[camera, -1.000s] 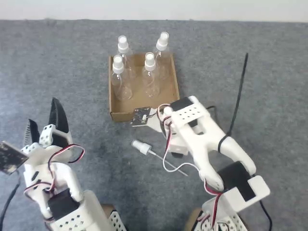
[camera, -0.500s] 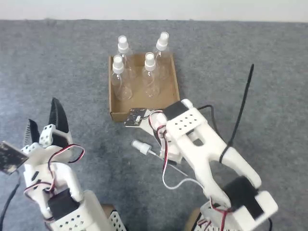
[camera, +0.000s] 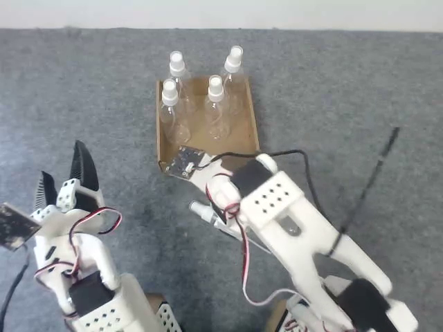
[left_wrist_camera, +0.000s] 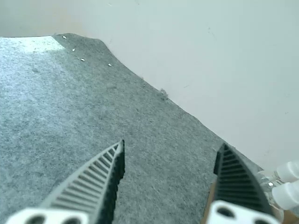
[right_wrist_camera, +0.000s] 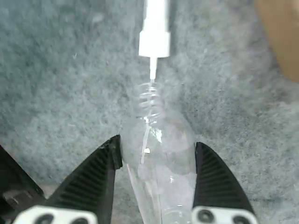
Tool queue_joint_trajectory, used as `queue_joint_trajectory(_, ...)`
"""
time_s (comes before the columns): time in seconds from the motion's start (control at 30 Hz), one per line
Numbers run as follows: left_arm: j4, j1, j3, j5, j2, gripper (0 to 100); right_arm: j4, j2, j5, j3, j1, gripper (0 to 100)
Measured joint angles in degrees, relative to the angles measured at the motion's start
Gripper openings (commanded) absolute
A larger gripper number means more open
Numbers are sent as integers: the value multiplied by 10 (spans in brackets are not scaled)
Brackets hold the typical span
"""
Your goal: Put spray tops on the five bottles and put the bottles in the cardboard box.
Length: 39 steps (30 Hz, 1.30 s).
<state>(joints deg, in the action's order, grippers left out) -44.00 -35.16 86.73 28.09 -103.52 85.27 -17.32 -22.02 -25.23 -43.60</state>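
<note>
A cardboard box (camera: 253,131) at the back middle holds several clear bottles (camera: 216,104), upright and capped with white spray tops. Just in front of the box, my right arm (camera: 277,207) hangs over a loose white spray top (camera: 201,209) lying on the carpet. In the right wrist view my right gripper (right_wrist_camera: 157,143) is shut on a clear bottle (right_wrist_camera: 159,163) lying flat. The spray top (right_wrist_camera: 155,32) rests beyond the bottle's threaded neck, with its thin tube running beneath the bottle. My left gripper (camera: 62,162) (left_wrist_camera: 172,144) is raised at the front left, open, with nothing between its fingers.
Grey carpet covers the table. A thin black cable (camera: 370,183) runs along the right side beside the right arm. A pale wall (left_wrist_camera: 210,56) bounds the carpet at the back.
The right arm has swung left and forward, so its wrist now covers the box's front edge and most of the loose spray top's tube. The left arm has not moved.
</note>
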Motion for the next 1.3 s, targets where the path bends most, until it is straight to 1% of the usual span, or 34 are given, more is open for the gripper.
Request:
queue_joint_trajectory(0.17, 0, 26, 0, -5, 0, 298, 2, -74, 44, 0, 0, 112)
queue_joint_trajectory(0.3, 0, 43, 0, -33, 0, 298, 0, -124, 74, 0, 1, 112)
queue_joint_trajectory(0.37, 0, 52, 2, -34, 0, 298, -3, -143, 89, 0, 1, 112)
queue_joint_trajectory(0.53, 0, 98, 13, -40, 0, 298, -8, -169, 112, 0, 1, 112)
queue_joint_trajectory(0.6, 0, 121, 21, -63, 0, 298, -14, -171, 124, 0, 4, 112)
queue_joint_trajectory(0.7, -7, 152, 21, -100, 0, 298, -51, -172, 145, -9, 34, 112)
queue_joint_trajectory(0.83, -45, 191, 21, -118, 0, 298, -139, -172, 168, -79, 103, 112)
queue_joint_trajectory(0.93, -64, 219, 21, -127, 0, 298, -204, -172, 185, -126, 142, 112)
queue_joint_trajectory(1.1, -68, 234, 12, -131, 0, 299, -245, -172, 223, -141, 187, 113)
queue_joint_trajectory(1.3, -113, 233, -29, -131, 0, 299, -291, -172, 252, -163, 243, 114)
